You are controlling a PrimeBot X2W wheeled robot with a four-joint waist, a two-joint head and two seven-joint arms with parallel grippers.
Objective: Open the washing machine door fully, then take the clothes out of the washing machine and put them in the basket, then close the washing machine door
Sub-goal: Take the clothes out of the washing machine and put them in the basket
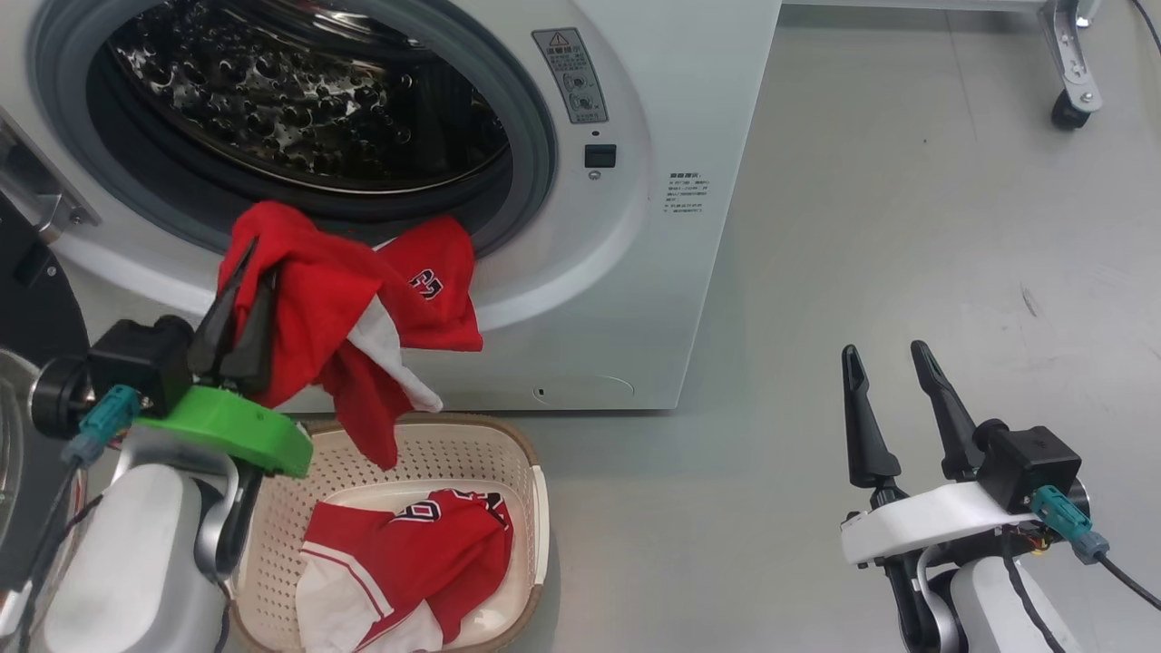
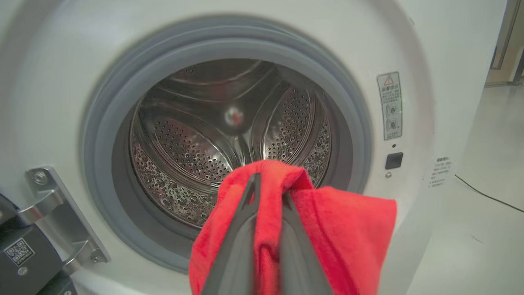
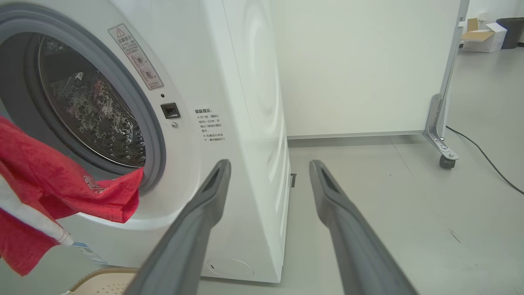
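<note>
The washing machine stands with its round opening uncovered and its steel drum bare inside. The washing machine door is swung out at the left edge. My left gripper is shut on a red garment that hangs in front of the opening, above the cream basket. From the left wrist the same cloth drapes over the closed fingers. Another red and white garment lies in the basket. My right gripper hangs open over the floor at the right, its fingers holding nothing.
Grey floor stretches right of the washer. A wheeled metal frame stands at the back right beside a white panel, with a cable across the floor. The door hinge bracket juts out left of the opening.
</note>
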